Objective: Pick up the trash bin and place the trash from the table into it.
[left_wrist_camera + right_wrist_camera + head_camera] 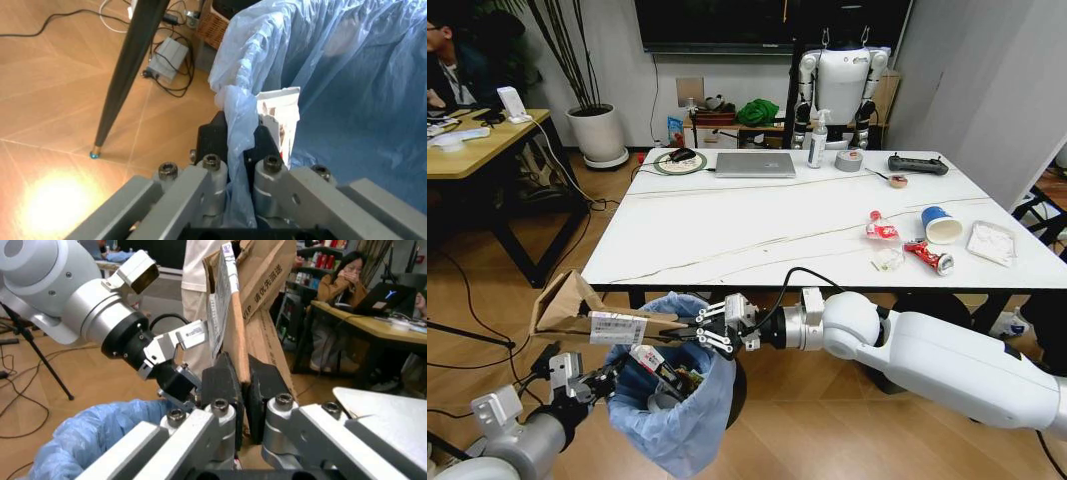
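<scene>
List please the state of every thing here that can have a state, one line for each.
Left claw: shut on the trash bin's bag rim.
Right claw: shut on the cardboard box.
Trash bin: held beside the table, some litter inside.
Cardboard box: torn, held over the bin.
Blue paper cup: lying on its side on the table.
Laptop: closed.

the trash bin (682,410) is hiding its dark body under the blue bag, and its base is running off the head view's lower edge. wrappers inside it are overlapping too tightly to tell apart. the left gripper (239,150) is burying its fingertips in a fold of bag. the right gripper (241,385) is covering the near end of the torn cardboard box (577,305); the box label's print is staying too small to read. the table (757,225) is cutting off a white packet (990,243) near its right edge.
</scene>
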You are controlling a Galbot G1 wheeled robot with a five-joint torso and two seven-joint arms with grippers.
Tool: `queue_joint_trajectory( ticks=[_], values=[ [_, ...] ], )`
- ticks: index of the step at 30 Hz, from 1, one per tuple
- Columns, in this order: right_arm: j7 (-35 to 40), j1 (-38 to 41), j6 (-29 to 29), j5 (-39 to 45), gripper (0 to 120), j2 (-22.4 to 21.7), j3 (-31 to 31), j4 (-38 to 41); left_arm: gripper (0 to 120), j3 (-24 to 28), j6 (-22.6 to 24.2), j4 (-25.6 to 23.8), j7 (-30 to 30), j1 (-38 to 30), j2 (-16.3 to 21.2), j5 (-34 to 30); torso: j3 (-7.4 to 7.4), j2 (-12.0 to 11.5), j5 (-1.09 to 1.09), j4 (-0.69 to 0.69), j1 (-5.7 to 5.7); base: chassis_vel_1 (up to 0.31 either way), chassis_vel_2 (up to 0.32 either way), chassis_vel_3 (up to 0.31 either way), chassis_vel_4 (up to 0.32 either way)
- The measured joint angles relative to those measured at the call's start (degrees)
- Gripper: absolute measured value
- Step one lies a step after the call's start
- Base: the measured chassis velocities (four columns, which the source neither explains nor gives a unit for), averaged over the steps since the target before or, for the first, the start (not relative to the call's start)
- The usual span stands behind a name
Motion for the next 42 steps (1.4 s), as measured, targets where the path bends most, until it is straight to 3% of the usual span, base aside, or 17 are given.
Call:
queue_joint_trajectory(
  ticks=[15, 42],
  values=[
    [-1.51, -0.06, 0.57, -0.98, 0, 4.92, -0.33, -4.44, 0, -2.37, -0.17, -0.88, -0.20, 3.15, 1.08, -0.05, 0.00, 0.00, 0.00, 0.00, 0.00, 0.000, 0.000, 0.000, 0.000],
    [-4.06, -1.48, 2.10, -0.42, 0, 3.69, 1.51, -3.84, 0, -2.65, -0.20, -1.93, -0.35, 4.44, 0.23, 0.49, 0.00, 0.00, 0.00, 0.00, 0.00, 0.000, 0.000, 0.000, 0.000]
  ],
)
